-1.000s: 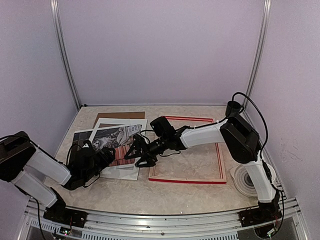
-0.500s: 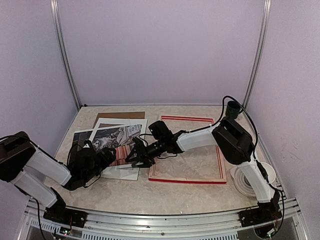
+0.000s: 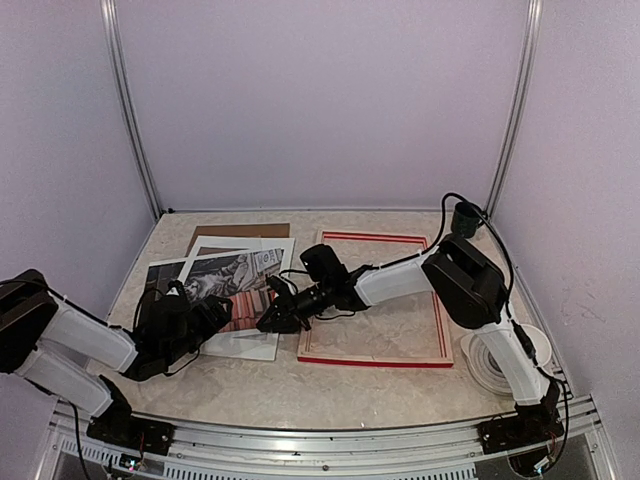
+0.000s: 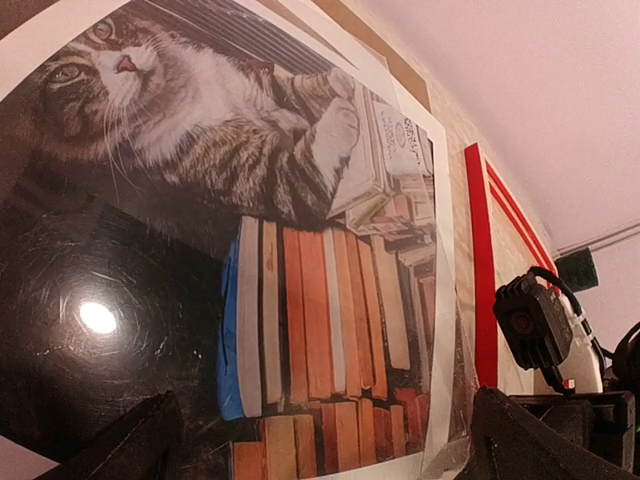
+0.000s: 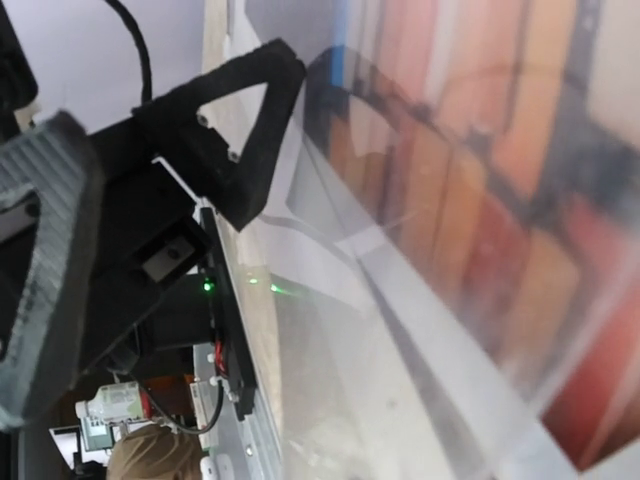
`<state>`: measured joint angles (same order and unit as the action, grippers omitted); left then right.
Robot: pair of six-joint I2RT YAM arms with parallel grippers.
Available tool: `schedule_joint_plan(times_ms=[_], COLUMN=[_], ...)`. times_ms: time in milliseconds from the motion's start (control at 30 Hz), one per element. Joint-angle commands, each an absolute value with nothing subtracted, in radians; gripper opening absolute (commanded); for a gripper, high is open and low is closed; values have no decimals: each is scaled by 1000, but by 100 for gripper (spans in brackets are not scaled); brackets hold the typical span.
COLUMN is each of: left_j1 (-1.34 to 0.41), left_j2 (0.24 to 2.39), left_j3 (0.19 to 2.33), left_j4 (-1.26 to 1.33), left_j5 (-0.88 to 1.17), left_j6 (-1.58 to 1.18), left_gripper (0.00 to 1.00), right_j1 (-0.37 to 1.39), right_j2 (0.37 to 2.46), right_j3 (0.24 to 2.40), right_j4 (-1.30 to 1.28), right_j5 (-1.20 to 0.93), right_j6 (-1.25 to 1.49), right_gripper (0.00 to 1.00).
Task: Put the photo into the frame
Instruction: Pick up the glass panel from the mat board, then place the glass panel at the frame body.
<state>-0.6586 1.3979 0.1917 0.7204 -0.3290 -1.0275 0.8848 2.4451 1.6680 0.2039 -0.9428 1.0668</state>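
Jaws of the right gripper (image 3: 270, 320) are standing narrow at the right-hand edge of the photo (image 3: 222, 285). Whether they are actually pinching the print cannot be told from these views. Jaws of the left gripper (image 3: 210, 316) are standing wide, hovering low over the near part of the print and holding nothing.

The photo is lying face up on the worktop (image 3: 250, 385), left of the frame (image 3: 372, 361) and just beside it, partly covering a white mat (image 3: 248, 245). The frame is lying flat, with bare worktop showing through its opening.

Step in hand, as judged: taking hold of the print's edge for transfer. Insertion is not yet done. The next move is calling for a lift of that edge without creasing, then a carry to the right and squaring over the opening.

Orientation: the cat's head is pointing toward the far-left corner and the book stacks toward the frame. The long axis appears to be running near-to-far, roughly parallel to the frame's left rail.
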Motion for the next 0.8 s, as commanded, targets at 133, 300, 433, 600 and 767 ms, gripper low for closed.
schedule_joint_plan(times_ms=[133, 300, 433, 600, 767], left_j1=[-672, -673, -675, -681, -688], left_j2=[1281, 1178, 1069, 977, 956], left_j3=[191, 192, 192, 199, 200], left_j4=[608, 540, 487, 431, 407], left_j5=[-354, -385, -402, -426, -446], left_j6=[-987, -968, -956, -939, -936], left_gripper=[99, 99, 99, 99, 99], right_j1=[864, 852, 844, 835, 821], right_j2=[2368, 2323, 2269, 2186, 2101], right_j3=[1604, 1570, 1524, 1459, 1356], right_j4=[232, 223, 274, 296, 367], right_j5=[-953, -931, -927, -910, -912], right_j6=[1034, 997, 1009, 1013, 1036], right_gripper=[2, 0, 0, 0, 0])
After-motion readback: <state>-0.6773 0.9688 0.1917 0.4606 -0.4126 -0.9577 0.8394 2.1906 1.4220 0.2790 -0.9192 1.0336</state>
